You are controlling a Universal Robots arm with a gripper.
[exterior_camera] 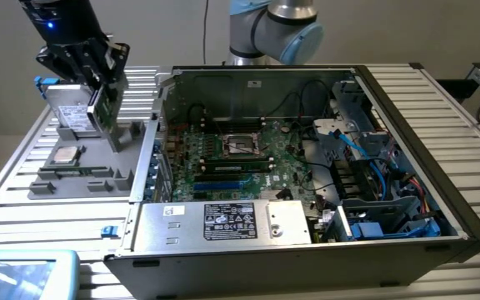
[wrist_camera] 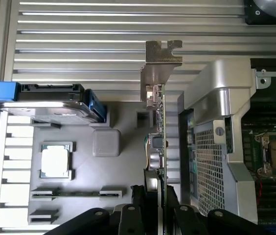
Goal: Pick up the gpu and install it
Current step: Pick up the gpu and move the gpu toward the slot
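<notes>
The pincer (exterior_camera: pixel 105 76) is closed on the gpu (exterior_camera: pixel 108 107), its fingers (wrist_camera: pixel 137 199) pressing on both flat faces of the card. The gpu hangs on edge, upright, with its silver bracket (wrist_camera: pixel 161 61) at the far end. In the exterior view the gpu stands over the grey tray (exterior_camera: pixel 98 187), at 9 o'clock from the open case (exterior_camera: pixel 223 265) and just beside its wall. Whether the bracket end touches the tray cannot be told. On the tray, a drive (exterior_camera: pixel 72 116) stands at 9 o'clock from the gpu, close by, and a processor (exterior_camera: pixel 65 155) lies at 7 o'clock. Tray and case both sit on the slatted bench (exterior_camera: pixel 48 215).
</notes>
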